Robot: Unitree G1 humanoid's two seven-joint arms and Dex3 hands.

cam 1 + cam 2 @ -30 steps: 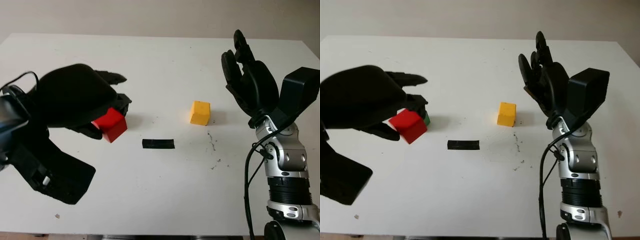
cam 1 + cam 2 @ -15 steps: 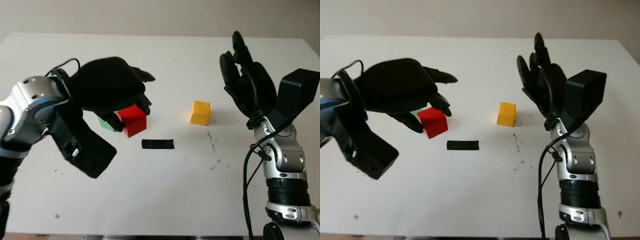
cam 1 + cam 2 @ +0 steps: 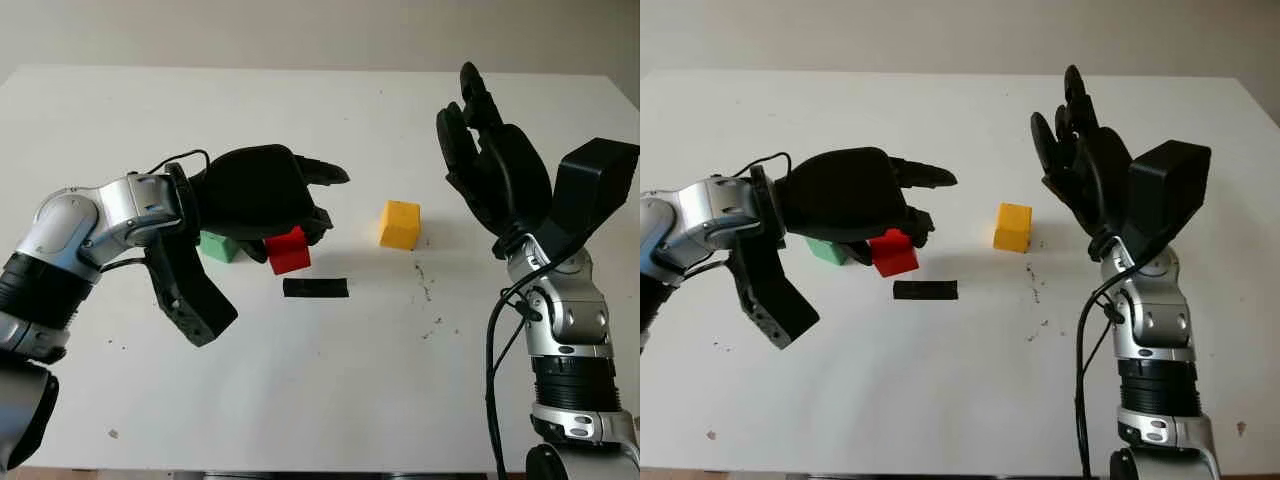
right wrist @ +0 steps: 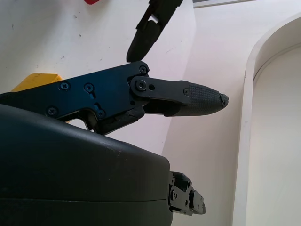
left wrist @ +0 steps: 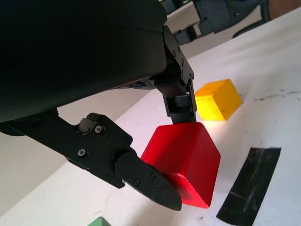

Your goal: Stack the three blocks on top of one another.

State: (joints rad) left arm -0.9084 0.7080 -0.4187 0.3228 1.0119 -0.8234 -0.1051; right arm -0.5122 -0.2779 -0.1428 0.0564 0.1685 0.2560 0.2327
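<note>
My left hand is shut on the red block, holding it just above the table left of centre; the left wrist view shows two fingers pinching the red block. A green block sits on the table right behind the left hand, partly hidden by it. The yellow block stands alone on the table to the right of the red one, also seen as the yellow block. My right hand is open and raised to the right of the yellow block, apart from it.
A strip of black tape lies on the white table just in front of the red block. Small dark specks mark the surface near the yellow block.
My left hand has carried the red block rightward and farther onto the table, uncovering the green block behind it. The right hand has barely moved.
</note>
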